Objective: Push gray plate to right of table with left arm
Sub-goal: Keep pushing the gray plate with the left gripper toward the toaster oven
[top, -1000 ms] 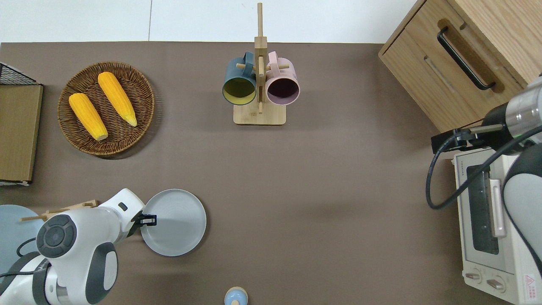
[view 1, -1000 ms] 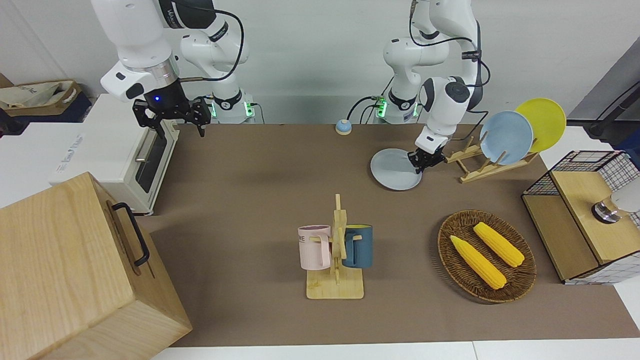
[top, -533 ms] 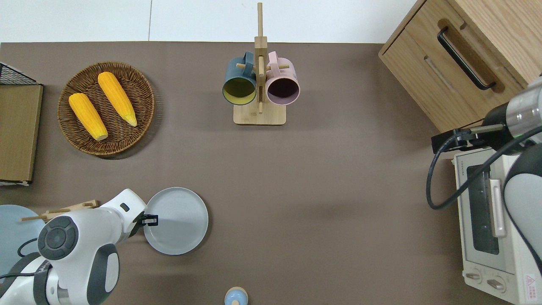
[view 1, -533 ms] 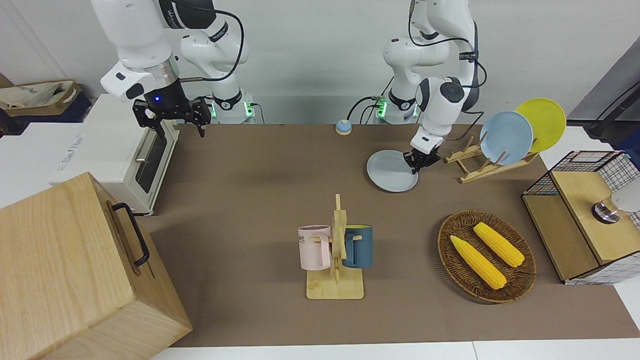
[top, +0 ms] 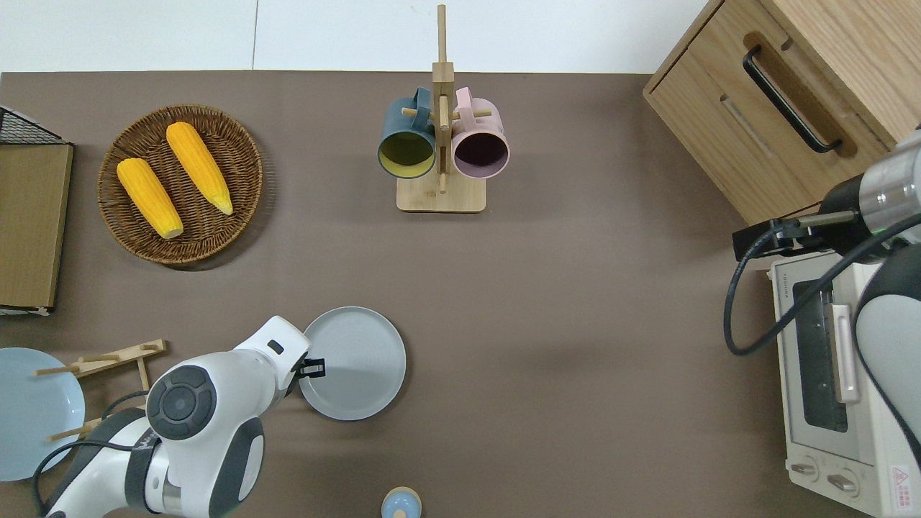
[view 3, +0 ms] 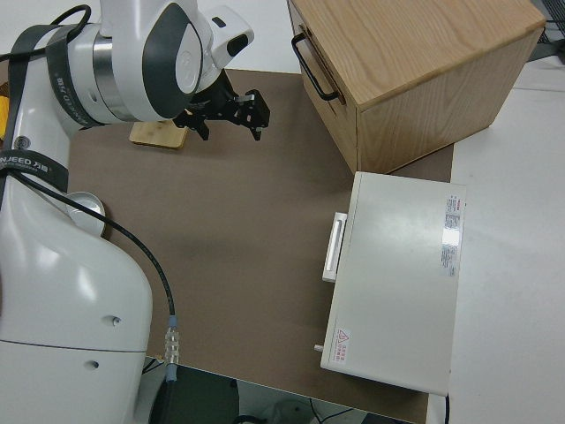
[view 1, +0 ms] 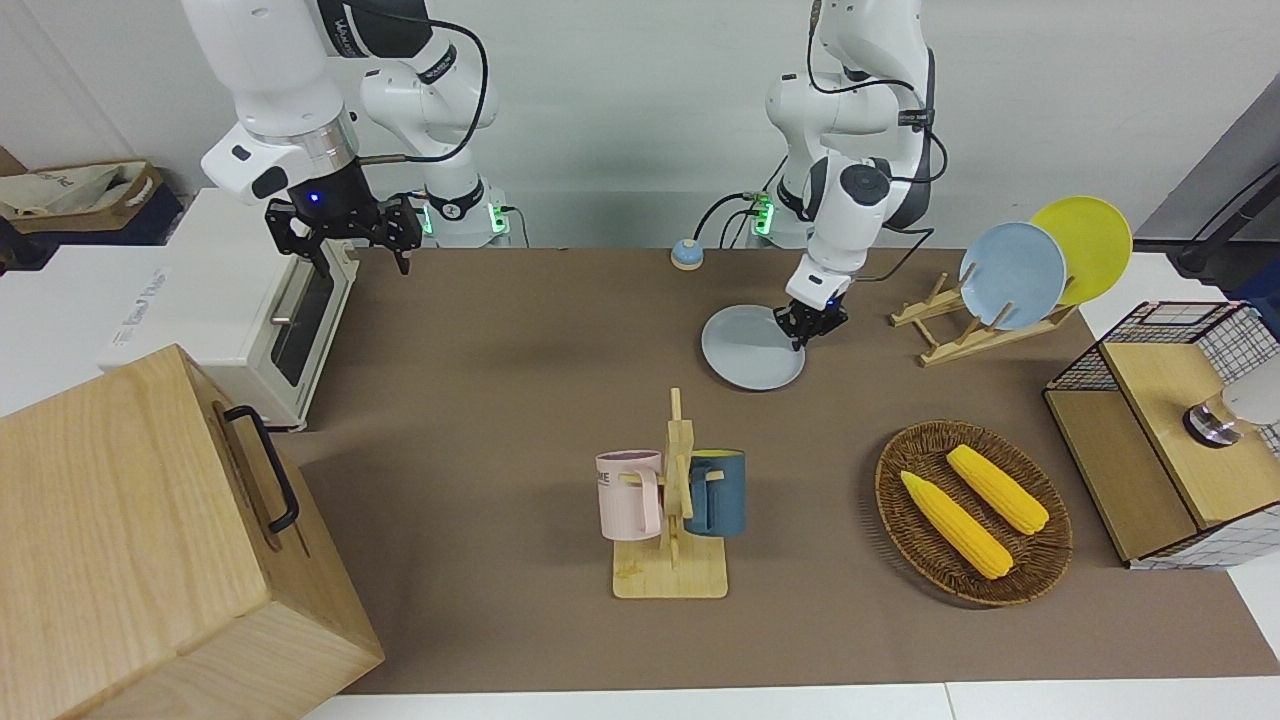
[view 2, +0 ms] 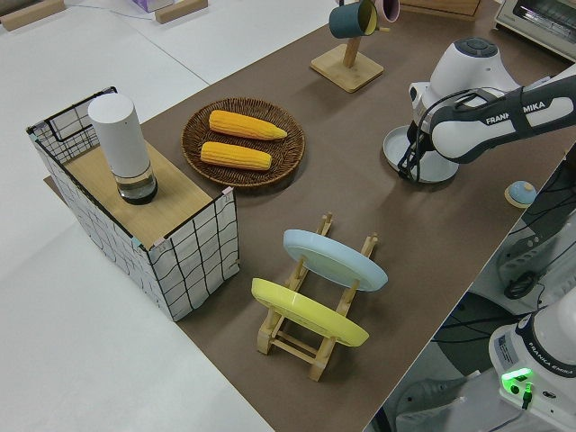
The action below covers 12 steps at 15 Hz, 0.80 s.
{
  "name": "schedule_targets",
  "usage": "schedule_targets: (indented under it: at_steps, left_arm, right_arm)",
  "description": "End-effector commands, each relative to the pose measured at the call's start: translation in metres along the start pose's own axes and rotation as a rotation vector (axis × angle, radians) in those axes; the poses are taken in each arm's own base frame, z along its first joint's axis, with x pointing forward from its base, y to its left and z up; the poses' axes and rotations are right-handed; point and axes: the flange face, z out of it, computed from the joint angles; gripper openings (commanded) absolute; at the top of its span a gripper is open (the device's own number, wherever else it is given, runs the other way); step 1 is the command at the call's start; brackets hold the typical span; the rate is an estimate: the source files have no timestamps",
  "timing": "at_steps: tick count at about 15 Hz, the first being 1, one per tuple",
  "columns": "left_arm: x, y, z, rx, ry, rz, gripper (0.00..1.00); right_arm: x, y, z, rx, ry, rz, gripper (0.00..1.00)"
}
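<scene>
gray plate [top: 352, 363] slid toward right arm's end, left pincer [top: 311, 368] at rim

Mug stand [top: 440, 144] holds two mugs; basket [top: 245, 188] holds two corn cobs [top: 173, 178]; toaster oven [top: 835, 388] beside wooden cabinet [top: 799, 93].

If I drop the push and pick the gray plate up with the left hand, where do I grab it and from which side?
Grip the raised rim of the gray plate at the edge toward the left arm's end of the table, where the left hand already sits. The plate lies flat on the table, so only the rim offers a pinch. One finger would likely need to go under the lip, which may call for tilting.
</scene>
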Motion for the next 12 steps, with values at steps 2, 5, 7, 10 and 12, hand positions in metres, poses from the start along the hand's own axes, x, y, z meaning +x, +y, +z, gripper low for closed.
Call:
schedule_targets:
  at_steps: [2,5,7,10,12]
  left_arm:
    - [-0.013,0.067,0.021,-0.012,-0.029,-0.018,0.0]
    - [-0.022,0.097,0.019,-0.02,-0.025,-0.024,0.0]
    - [-0.028,0.118,0.019,-0.026,-0.026,-0.024,0.0]
    - [-0.035,0.148,0.021,-0.035,-0.027,-0.035,0.0]
    - [-0.039,0.17,0.024,-0.041,-0.032,-0.044,0.0]
  right_arm:
    - [-0.003,0.0,-0.003,0.006,-0.003,0.004,0.983]
    - [-0.003,0.0,-0.003,0.006,-0.003,0.004,0.983]
    - [-0.003,0.0,-0.003,0.006,-0.003,0.006,0.983]
    - [-0.003,0.0,-0.004,0.006,-0.002,0.004,0.983]
    - [-0.003,0.0,-0.003,0.006,-0.003,0.004,0.983]
